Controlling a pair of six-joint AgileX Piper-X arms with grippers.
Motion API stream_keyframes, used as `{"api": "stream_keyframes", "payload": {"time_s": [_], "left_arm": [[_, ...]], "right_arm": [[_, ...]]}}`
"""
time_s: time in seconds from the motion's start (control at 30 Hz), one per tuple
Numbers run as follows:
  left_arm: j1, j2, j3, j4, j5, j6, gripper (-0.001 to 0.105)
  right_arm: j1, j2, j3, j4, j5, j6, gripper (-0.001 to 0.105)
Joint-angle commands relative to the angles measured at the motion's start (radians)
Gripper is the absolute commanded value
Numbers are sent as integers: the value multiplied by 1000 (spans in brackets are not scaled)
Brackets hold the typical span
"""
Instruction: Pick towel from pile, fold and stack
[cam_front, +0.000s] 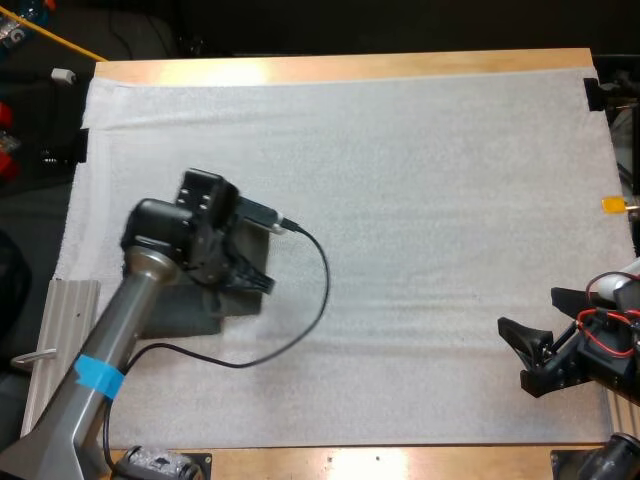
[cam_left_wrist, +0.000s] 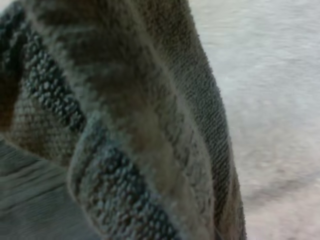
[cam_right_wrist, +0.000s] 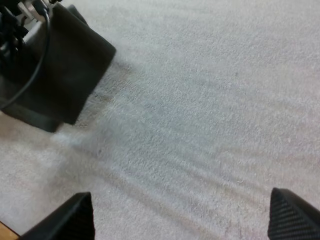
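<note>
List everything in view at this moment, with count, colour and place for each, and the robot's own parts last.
towel: one, dark grey-green, held up by the left gripper over the left part of the mat, partly under the left arm
mat: one, white, covering most of the table
table: one, light wood, showing as strips along the mat's far and near edges
ribbed plate: one, light grey, off the mat's left edge, beside the left arm
left gripper: one, black, raised, holding the towel
right gripper: one, black, open, over bare mat at the right side, well apart from the towel
</note>
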Motion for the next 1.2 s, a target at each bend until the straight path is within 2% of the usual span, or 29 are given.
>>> {"api": "stream_keyframes", "payload": {"time_s": [0.0,0.1,0.23,0.43,0.63,0.7,0.77,0.83,0.93,1.0,1.17], "left_arm": [[30,-6,0,9,8,21,0],[110,-4,14,7,17,49,0],[217,16,69,0,75,83,0],[345,53,113,-1,72,106,0],[418,58,113,-4,72,120,1],[422,58,113,-9,72,120,8],[421,58,113,-19,59,120,22],[421,58,113,-29,48,120,41],[421,58,113,-38,30,118,59],[421,58,113,-41,-1,112,62],[421,58,109,-39,-110,70,61]], "right_arm": [[-7,-4,-5,2,4,-10,69],[-7,-4,-5,2,4,-10,69],[-7,-4,-5,2,4,-2,69],[-7,-4,-5,2,4,1,69],[-7,-4,-5,2,4,1,69],[-7,-4,-5,2,4,1,69],[-7,-4,-5,2,4,1,69],[-7,-4,-5,2,4,3,69],[-7,-4,-5,2,4,3,69],[-7,-4,-5,2,4,3,69],[-7,-4,-5,2,-2,6,69]]}}
